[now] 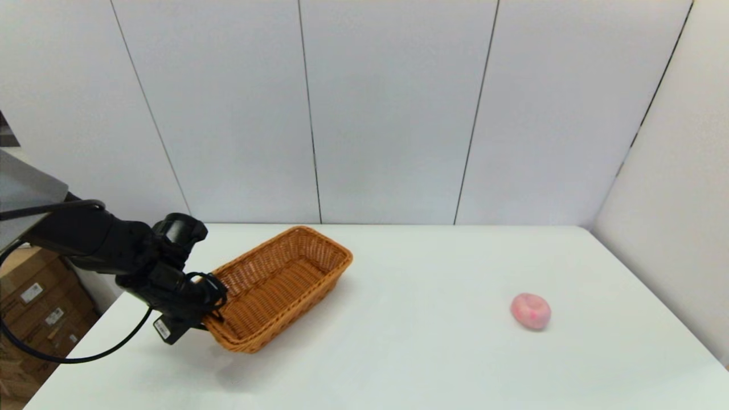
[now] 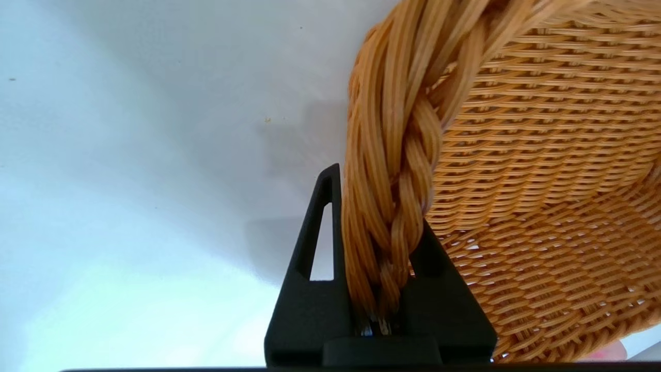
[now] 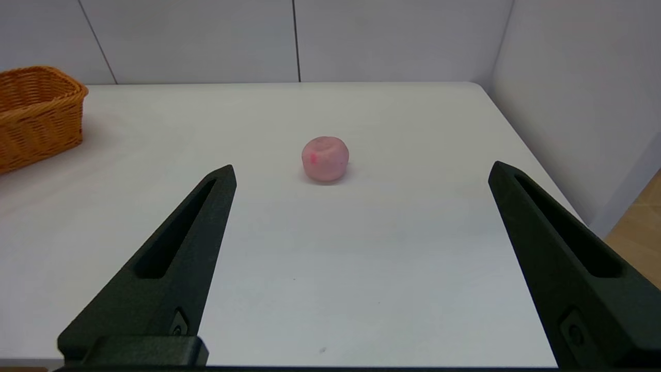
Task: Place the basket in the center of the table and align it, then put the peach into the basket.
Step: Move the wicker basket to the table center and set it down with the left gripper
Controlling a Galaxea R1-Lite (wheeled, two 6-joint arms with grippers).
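Left gripper (image 2: 379,243) jaws clamp basket (image 1: 282,285) rim.

White table (image 1: 398,353) carried a wicker basket (image 1: 285,279) at centre-left of frame and a peach (image 1: 530,311) at right.

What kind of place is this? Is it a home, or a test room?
Probably a lab or test room, not a home. A bare white table stands against plain white wall panels, cardboard boxes are stacked beside it, and only a basket and a peach lie on it.
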